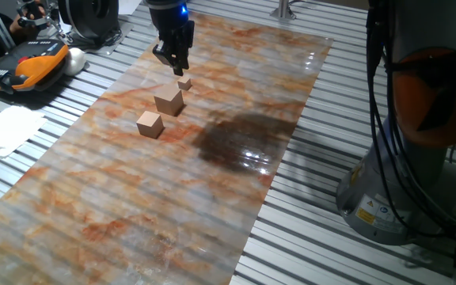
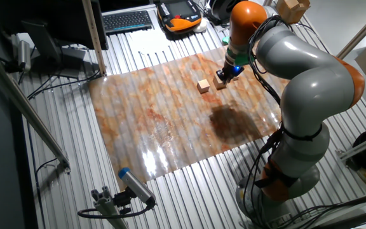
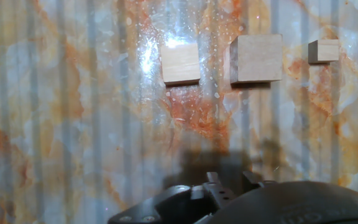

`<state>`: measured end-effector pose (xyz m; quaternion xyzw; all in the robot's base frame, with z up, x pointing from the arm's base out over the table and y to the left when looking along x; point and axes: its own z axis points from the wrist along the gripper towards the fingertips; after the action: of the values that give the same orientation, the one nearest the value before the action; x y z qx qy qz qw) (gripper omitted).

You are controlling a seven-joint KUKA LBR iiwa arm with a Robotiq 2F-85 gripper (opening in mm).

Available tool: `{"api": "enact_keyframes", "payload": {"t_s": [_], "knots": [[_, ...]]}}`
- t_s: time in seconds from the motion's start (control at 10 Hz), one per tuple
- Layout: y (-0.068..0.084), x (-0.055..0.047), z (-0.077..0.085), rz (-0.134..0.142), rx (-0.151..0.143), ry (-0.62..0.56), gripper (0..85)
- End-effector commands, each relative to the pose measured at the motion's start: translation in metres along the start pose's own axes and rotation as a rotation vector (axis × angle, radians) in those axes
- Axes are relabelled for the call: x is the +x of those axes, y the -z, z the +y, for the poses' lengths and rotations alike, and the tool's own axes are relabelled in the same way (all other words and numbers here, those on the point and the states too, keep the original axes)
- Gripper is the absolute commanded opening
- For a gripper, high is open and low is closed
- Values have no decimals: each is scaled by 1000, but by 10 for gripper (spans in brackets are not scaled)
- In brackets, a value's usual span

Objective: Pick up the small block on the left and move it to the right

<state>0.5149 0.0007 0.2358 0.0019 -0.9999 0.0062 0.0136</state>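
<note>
One small block [image 1: 184, 82] sat on the marbled sheet [image 1: 133, 198], at the end of a three-cube row. Judged light, rigid, smooth-faced; pinch opposite side faces. Largest cube [image 1: 169, 100] stood just beside it, crowding one flank; medium cube [image 1: 150, 124] beyond. Gripper [image 1: 174, 63] hovered above, holding nothing; finger spacing could not be told.

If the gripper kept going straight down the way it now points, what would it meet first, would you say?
Probably the small block: the gripper hangs just above it, pointing down at the mat. Depth is unclear, so it may meet bare mat just beside the block instead; the large block sits nearer the camera.
</note>
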Motion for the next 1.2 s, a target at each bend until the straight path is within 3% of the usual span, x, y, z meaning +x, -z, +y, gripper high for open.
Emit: {"api": "enact_keyframes", "payload": {"t_s": [0.0,1.1], "knots": [[0,0,0,0,0,2,0],[0,0,0,-2,-2,-14,0]]}}
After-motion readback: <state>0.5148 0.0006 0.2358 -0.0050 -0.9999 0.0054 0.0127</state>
